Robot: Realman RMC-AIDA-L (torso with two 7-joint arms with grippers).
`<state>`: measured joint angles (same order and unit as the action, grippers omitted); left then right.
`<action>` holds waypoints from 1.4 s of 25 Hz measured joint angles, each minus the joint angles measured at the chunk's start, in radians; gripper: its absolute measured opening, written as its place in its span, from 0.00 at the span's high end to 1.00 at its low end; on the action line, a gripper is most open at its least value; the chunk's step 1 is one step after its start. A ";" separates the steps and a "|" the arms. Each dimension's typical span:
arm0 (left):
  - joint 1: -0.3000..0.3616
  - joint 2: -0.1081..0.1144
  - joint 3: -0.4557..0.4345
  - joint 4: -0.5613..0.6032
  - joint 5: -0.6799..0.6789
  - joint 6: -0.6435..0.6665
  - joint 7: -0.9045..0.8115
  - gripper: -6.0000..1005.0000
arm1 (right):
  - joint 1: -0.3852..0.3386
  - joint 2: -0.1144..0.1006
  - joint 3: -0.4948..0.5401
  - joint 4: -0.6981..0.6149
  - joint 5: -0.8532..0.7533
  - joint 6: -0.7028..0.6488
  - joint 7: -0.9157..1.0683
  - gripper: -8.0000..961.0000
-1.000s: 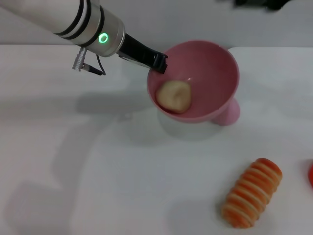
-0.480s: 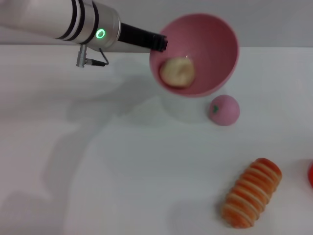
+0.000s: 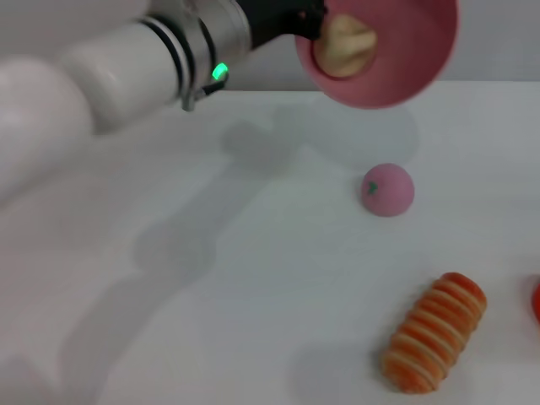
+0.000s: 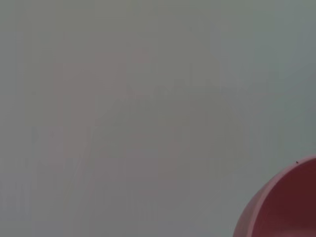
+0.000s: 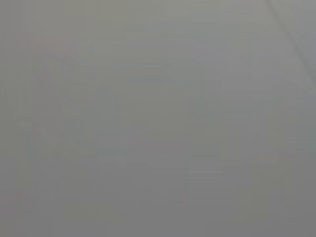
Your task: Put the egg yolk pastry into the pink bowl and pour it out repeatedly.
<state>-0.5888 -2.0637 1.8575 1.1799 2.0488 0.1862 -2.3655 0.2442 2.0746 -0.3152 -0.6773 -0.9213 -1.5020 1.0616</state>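
Note:
My left gripper (image 3: 305,24) is shut on the left rim of the pink bowl (image 3: 405,59) and holds it high above the table at the top of the head view, tilted toward me. The egg yolk pastry (image 3: 346,42), a pale beige lump, lies inside the bowl against its lower left wall. A curved piece of the bowl's rim (image 4: 281,207) shows in a corner of the left wrist view. My right gripper is out of view; the right wrist view shows only a plain grey surface.
A small pink ball with a green mark (image 3: 387,190) lies on the white table (image 3: 211,321) below the bowl. An orange-and-cream striped roll (image 3: 434,332) lies at the front right. A red thing (image 3: 536,301) shows at the right edge.
My left arm has lifted the bowl with the pastry up off the table and to the right, tilting it more. The pink ball behind it has come into view.

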 joint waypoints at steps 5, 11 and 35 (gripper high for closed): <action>0.019 -0.001 0.215 -0.069 0.007 -0.368 0.110 0.95 | -0.025 0.003 0.009 0.028 0.000 0.003 -0.001 0.38; 0.011 -0.005 0.378 -0.196 0.103 -0.747 0.113 0.95 | -0.032 0.004 0.001 0.030 -0.001 0.000 0.024 0.38; 0.023 -0.009 0.557 -0.266 0.327 -1.188 0.123 0.95 | -0.002 -0.001 0.009 0.032 0.005 0.004 0.030 0.38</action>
<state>-0.5661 -2.0723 2.4143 0.9142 2.3758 -1.0022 -2.2429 0.2418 2.0739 -0.3065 -0.6458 -0.9165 -1.4979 1.0915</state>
